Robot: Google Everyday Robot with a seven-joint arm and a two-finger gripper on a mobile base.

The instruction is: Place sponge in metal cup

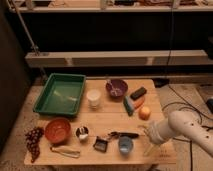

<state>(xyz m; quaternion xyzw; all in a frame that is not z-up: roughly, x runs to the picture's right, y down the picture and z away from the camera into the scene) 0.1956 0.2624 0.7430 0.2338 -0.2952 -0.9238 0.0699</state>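
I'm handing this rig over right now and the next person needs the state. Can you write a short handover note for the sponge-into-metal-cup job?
Gripper: over the front right part of the table, right of the light blue cup, well apart from the sponge.
Sponge: lies on the table right of centre, beside the carrot.
Metal cup: upright near the front, just right of the orange bowl.
Done: nothing; the sponge is not in the cup.
Left: reach the sponge, grasp it, carry it left to the metal cup and release.

Shiny metal cup (82,132), matt sponge (128,105), wooden table (107,119), with the smooth pale gripper (148,137) over it.
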